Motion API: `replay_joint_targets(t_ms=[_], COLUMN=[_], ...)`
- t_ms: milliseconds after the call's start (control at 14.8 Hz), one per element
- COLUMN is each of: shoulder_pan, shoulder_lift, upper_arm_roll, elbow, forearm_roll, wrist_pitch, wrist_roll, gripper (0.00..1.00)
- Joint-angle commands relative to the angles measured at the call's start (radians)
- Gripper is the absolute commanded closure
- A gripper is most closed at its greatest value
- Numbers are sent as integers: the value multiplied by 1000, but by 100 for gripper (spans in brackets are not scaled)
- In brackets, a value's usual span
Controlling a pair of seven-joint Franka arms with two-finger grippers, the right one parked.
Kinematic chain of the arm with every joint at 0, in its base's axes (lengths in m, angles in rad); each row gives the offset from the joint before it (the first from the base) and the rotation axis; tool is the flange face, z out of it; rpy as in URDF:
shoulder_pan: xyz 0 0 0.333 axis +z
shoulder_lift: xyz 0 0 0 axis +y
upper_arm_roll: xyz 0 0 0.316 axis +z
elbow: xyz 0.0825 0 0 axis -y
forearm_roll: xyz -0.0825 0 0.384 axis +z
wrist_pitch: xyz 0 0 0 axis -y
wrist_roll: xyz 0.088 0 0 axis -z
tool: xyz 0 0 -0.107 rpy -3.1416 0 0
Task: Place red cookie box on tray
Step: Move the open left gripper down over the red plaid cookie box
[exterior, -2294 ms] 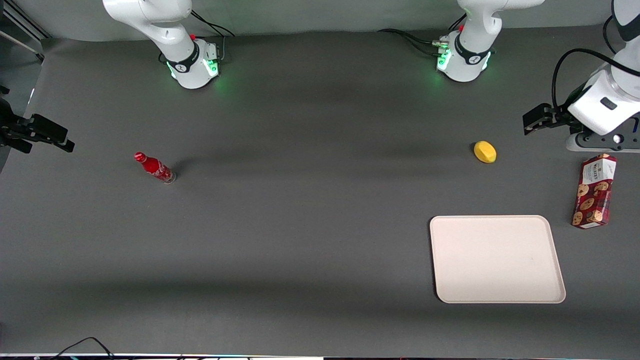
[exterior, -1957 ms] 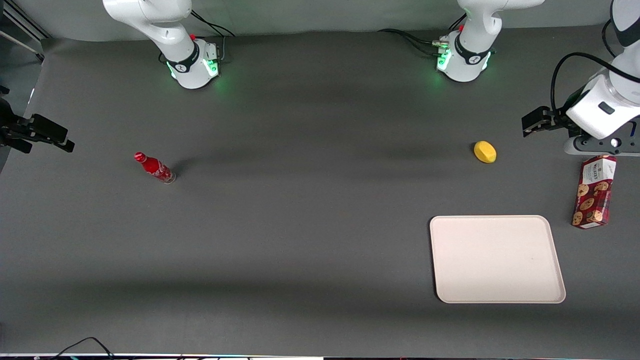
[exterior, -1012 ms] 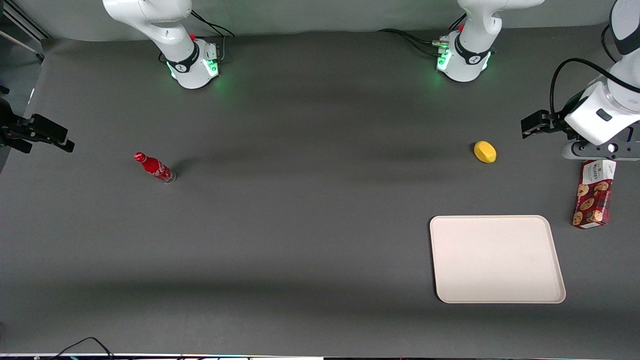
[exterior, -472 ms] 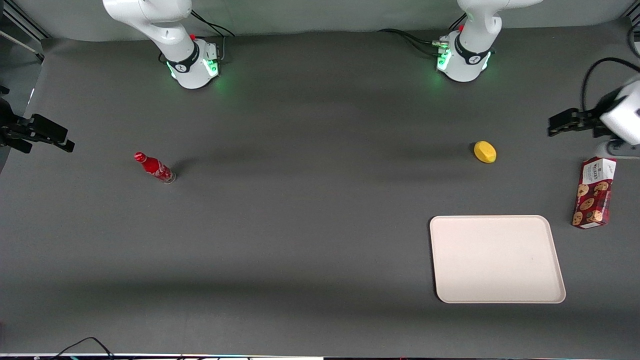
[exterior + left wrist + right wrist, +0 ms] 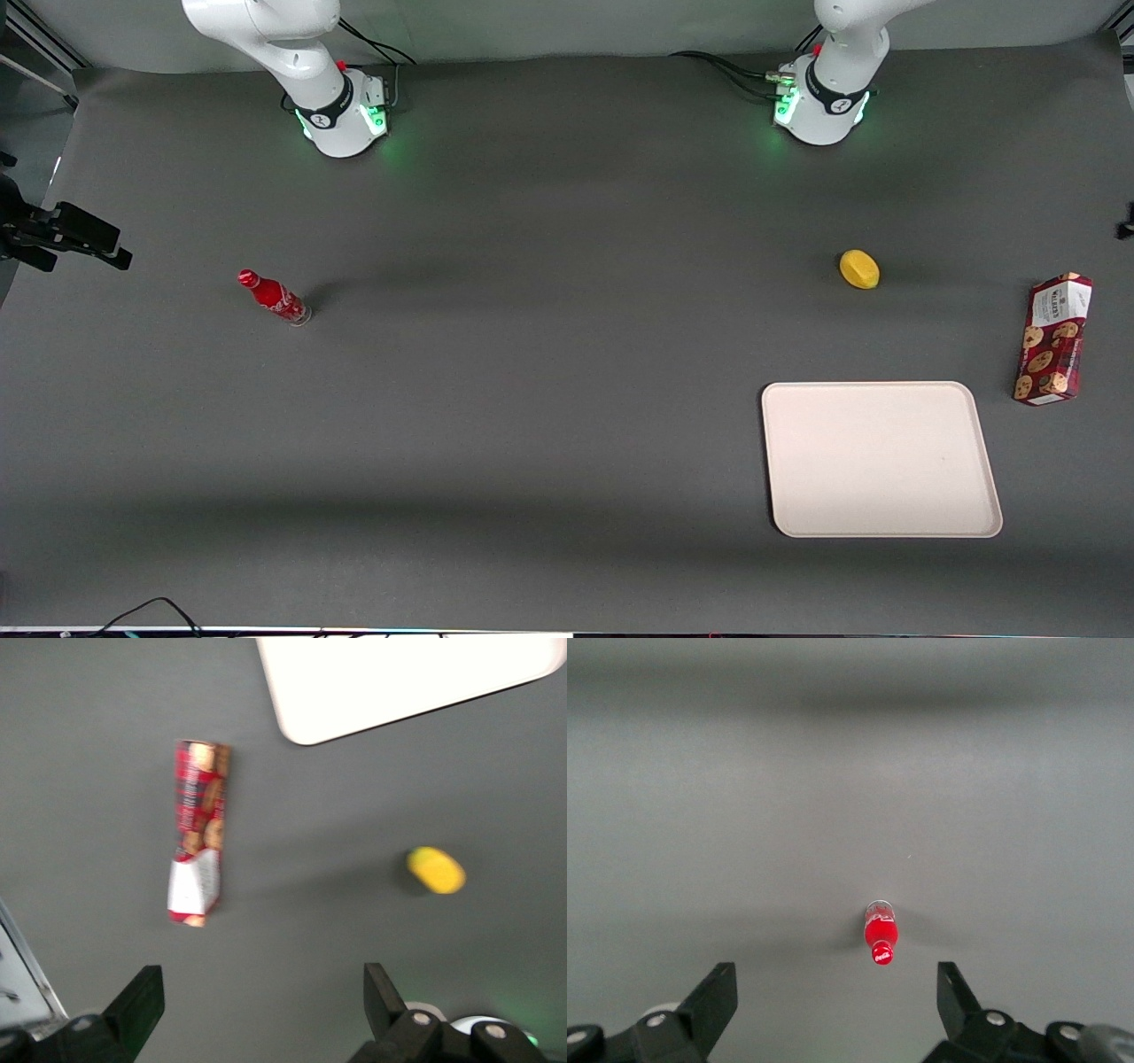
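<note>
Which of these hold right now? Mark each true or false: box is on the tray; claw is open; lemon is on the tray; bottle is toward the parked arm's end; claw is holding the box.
1. The red cookie box lies on the tray. False: it lies on the table beside the tray, apart from it.
2. The claw is open. True: in the left wrist view its fingers stand wide apart, with nothing between them.
3. The yellow lemon lies on the tray. False: it sits on the table, farther from the front camera than the tray.
4. The red bottle stands toward the parked arm's end of the table. True.
5. The claw holds the red cookie box. False: the claw is up above the table, clear of the box.
</note>
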Motion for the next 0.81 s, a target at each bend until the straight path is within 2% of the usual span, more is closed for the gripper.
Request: replay_joint_targets(t_ms=[0,472,742], shoulder_pan=[73,90,132], shoulder_lift=[111,263,354], upper_arm_roll=[-17,-15,-15], elbow=[-6,-63,-87], forearm_roll=[18,19,16], wrist_pitch=[164,384,454], wrist_roll=[138,351,364], gripper=[0,0,0])
